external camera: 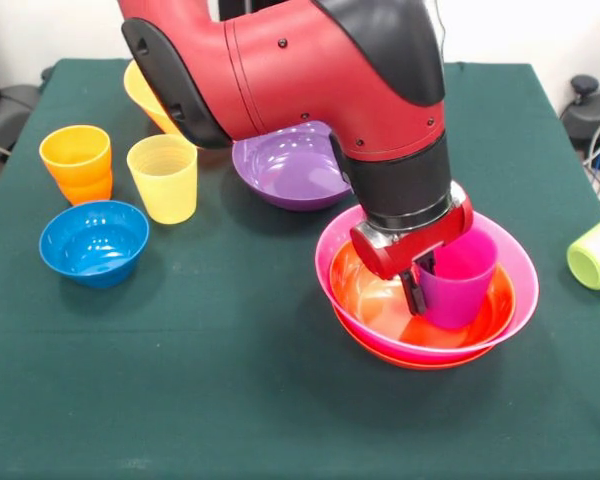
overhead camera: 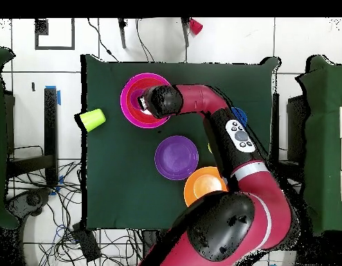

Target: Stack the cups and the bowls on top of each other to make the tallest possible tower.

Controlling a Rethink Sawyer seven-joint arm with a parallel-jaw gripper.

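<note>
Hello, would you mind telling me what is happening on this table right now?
The robot's gripper is at the rim of a purple cup standing in a pile of nested bowls, pink over red-orange. The purple bowl, blue bowl, yellow cup, orange cups and tipped green cup wait around it.

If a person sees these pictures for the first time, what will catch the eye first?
Probably the red arm reaching down, its gripper at a purple cup standing in the nested pink bowl and red-orange bowls. Next, the lime green cup lying alone on its side at the table's edge.
</note>
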